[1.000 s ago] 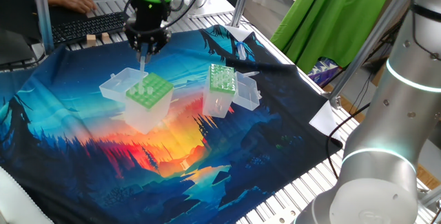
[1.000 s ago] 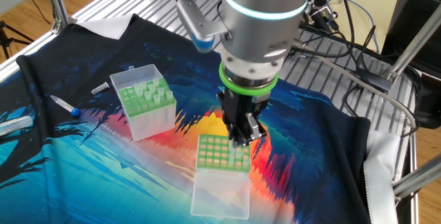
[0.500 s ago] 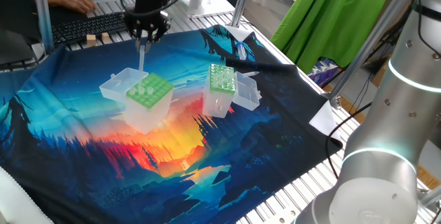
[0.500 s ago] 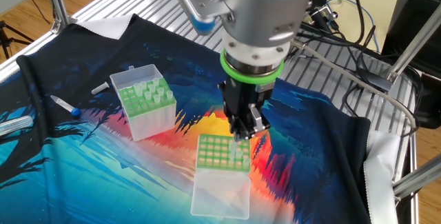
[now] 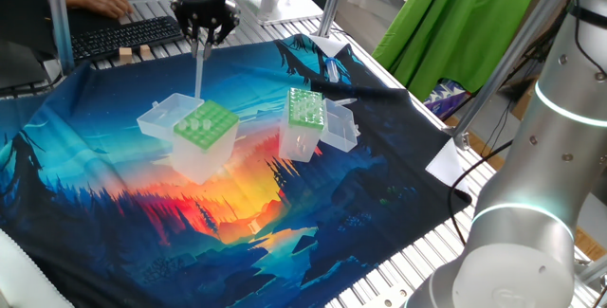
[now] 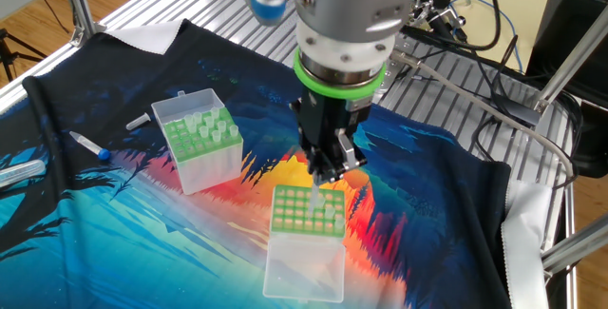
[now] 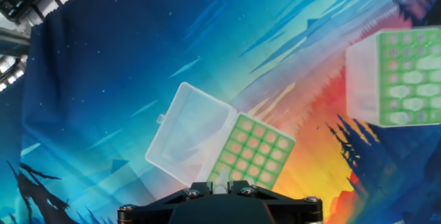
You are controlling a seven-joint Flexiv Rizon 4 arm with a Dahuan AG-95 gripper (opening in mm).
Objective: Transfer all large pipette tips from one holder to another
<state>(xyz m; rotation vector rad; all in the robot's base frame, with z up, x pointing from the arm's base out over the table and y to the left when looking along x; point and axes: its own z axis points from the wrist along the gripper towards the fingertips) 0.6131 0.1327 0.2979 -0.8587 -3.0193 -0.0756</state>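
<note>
Though the silver arm (image 5: 531,204) fills the foreground at my four o'clock, the work lies further out on the printed cloth (image 5: 142,223), all blue forest and orange sunset.

Nearest on the cloth is the holder (image 5: 211,130) with the light-green, wide-holed top plate. Its clear lid (image 5: 159,116) is thrown back flat at its ten o'clock. In the hand view most of its holes look empty.

At about three o'clock from it, a little apart, stands the narrower box (image 5: 303,123) with its green top. Its own lid (image 5: 340,130) lies open at its three o'clock. In the other fixed view whitish tips stand up out of its plate.

Directly above the wide-holed holder, at its twelve o'clock, hangs the gripper (image 5: 202,41), pointing straight down. Its fingers are drawn close together, nipping the wide upper end of a large pipette tip (image 5: 199,73). The tip hangs upright from them, a pale slender cone. Its thin end reaches down close to the light-green plate, and I cannot tell whether it is quite free of the hole.

Beyond the cloth, at eleven o'clock, a black keyboard (image 5: 133,33) sits on the slatted table with a person's hand (image 5: 104,3) just beyond it. Green fabric (image 5: 455,24) hangs at one o'clock.
</note>
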